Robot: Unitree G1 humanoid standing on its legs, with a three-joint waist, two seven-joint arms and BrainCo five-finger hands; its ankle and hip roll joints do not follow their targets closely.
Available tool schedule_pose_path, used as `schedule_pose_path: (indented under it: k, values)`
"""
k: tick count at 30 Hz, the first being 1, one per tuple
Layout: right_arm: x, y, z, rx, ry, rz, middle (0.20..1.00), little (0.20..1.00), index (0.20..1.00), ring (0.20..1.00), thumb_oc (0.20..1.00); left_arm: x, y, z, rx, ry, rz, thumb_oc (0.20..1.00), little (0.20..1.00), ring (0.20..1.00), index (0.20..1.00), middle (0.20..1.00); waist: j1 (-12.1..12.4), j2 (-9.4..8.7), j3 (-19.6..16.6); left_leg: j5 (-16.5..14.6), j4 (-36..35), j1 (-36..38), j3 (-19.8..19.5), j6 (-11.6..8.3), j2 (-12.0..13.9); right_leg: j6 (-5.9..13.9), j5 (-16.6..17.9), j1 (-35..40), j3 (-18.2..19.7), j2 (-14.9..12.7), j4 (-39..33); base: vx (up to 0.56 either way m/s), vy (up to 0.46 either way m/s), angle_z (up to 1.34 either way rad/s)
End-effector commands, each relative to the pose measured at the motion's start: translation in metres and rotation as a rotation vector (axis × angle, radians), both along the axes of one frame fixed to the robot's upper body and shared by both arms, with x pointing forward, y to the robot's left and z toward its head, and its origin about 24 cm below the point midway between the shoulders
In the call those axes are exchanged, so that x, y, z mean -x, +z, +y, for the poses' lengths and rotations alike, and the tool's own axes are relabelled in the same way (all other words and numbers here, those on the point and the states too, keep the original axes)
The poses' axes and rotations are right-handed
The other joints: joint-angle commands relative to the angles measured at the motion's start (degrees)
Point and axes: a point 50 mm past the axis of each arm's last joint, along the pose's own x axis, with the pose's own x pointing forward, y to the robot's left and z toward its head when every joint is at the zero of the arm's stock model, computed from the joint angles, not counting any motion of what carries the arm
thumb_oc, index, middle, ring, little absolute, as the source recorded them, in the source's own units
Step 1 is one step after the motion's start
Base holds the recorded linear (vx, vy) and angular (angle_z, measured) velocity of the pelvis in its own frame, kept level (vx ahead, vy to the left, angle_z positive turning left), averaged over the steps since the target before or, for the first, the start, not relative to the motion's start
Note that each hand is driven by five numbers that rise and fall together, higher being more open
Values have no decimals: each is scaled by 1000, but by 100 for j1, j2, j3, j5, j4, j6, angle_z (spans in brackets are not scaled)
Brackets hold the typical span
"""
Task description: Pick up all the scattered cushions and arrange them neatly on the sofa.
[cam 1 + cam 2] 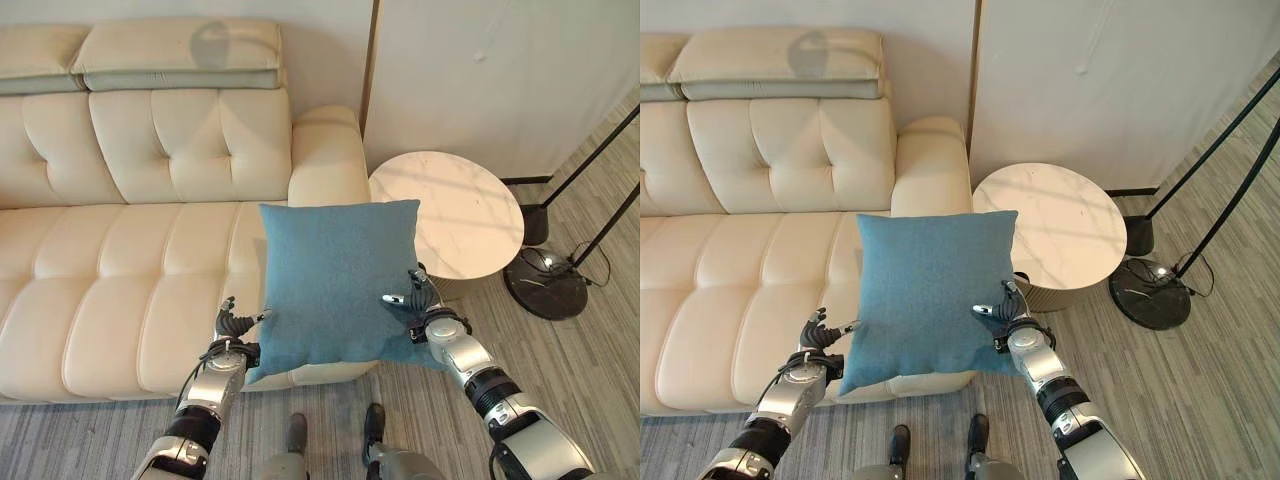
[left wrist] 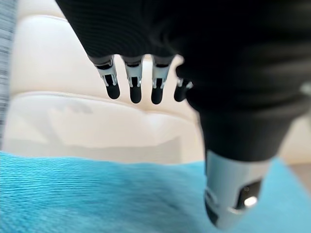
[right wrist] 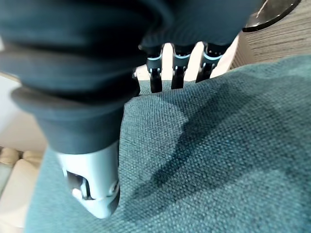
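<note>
— Cushion status? Where is the blue cushion (image 1: 335,285) sitting right now?

— It is between both hands, over the cream sofa's (image 1: 120,290) front edge at its armrest end. The right hand (image 1: 418,305) is open at the right edge, thumb on top. The left hand (image 1: 234,326) is touching the lower left edge; its wrist view is showing fingers fairly straight, so probably only bracing.

— Which way should it go?

— Forward and leftward: the bare seat is lying beyond the cushion. The round marble side table (image 1: 470,215) is crowding the right side, so room is opening leftward.
</note>
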Motion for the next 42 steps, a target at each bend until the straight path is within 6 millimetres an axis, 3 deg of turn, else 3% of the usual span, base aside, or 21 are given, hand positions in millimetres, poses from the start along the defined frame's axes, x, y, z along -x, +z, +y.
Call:
schedule_pose_path:
  k: [1,6,12,19,22,26,27,29,30,31,36,39,42]
  values:
    - [-9,6,9,6,15,-12,1000,1000,1000,1000,1000,-29,25,-5,-2,-12,-112,1000,1000,1000,1000,1000,-3,-103,229,-409,-37,7,273,-105,-93,331,-979,307,-23,-122,4,-33,19,1]
    - [-21,18,-20,170,-2,-20,1000,1000,1000,1000,1000,-37,30,-12,81,-10,-149,1000,1000,1000,1000,1000,-32,-154,246,-340,-37,-228,282,-124,-100,335,-898,47,12,-123,4,-7,3,0]
    - [-44,55,-72,371,-82,-47,1000,1000,1000,1000,1000,-48,45,-19,140,-41,-218,1000,1000,1000,1000,1000,-65,-244,267,-306,-37,-348,313,-140,-106,343,-831,-107,72,-129,4,0,0,0]
    - [-57,86,-97,562,-71,-53,1000,1000,1000,1000,1000,-51,51,-26,165,-100,-251,1000,1000,1000,1000,1000,-92,-295,278,-330,-37,-320,325,-143,-103,343,-834,-93,116,-136,4,0,0,0]
    - [-52,73,-100,506,-110,-16,1000,1000,1000,1000,1000,-51,54,-31,180,-117,-268,1000,1000,1000,1000,1000,-95,-283,285,-336,-37,-319,313,-135,-110,344,-834,-96,128,-137,4,0,0,0]
    - [-38,37,-84,353,-137,65,1000,1000,1000,1000,1000,-47,54,-45,220,-160,-280,1000,1000,1000,1000,1000,-58,-206,319,-330,-37,-364,301,-117,-139,354,-823,-150,114,-160,4,0,0,0]
    - [-30,20,-68,235,-149,84,1000,1000,1000,1000,1000,-43,52,-50,253,-162,-277,1000,1000,1000,1000,1000,-46,-155,334,-328,-37,-381,300,-105,-143,359,-820,-168,112,-170,4,0,0,0]
    - [-28,14,-60,185,-154,86,1000,1000,1000,1000,1000,-42,50,-54,265,-165,-272,1000,1000,1000,1000,1000,-40,-130,337,-327,-37,-392,303,-100,-149,359,-821,-181,117,-171,4,0,0,0]
    - [-23,5,-39,27,-179,84,1000,1000,1000,1000,1000,-41,48,-60,297,-163,-265,1000,1000,1000,1000,1000,-30,-79,355,-325,-37,-401,306,-91,-159,358,-821,-190,113,-178,4,0,0,0]
    - [-23,4,-39,27,-179,85,1000,1000,1000,1000,1000,-40,48,-60,296,-163,-264,1000,1000,1000,1000,1000,-28,-82,352,-326,-37,-400,307,-92,-159,358,-822,-190,114,-178,4,0,0,0]
    - [-22,10,29,-382,-176,24,1000,1000,1000,1000,1000,-45,60,-88,471,-159,-323,1000,1000,1000,1000,1000,11,35,464,-293,-37,-445,297,-96,-183,354,-814,-228,97,-199,4,0,0,0]
    - [-21,21,57,-533,-126,-9,1000,1000,1000,1000,1000,-44,70,-106,589,-197,-361,1000,1000,1000,1000,1000,20,56,548,-288,-37,-449,293,-98,-183,348,-814,-229,78,-201,4,0,0,0]
    - [-21,31,72,-619,-96,-28,1000,1000,1000,1000,1000,-39,75,-119,651,-250,-367,1000,1000,1000,1000,1000,44,50,591,-306,-37,-408,307,-99,-179,352,-816,-189,79,-202,4,0,0,0]
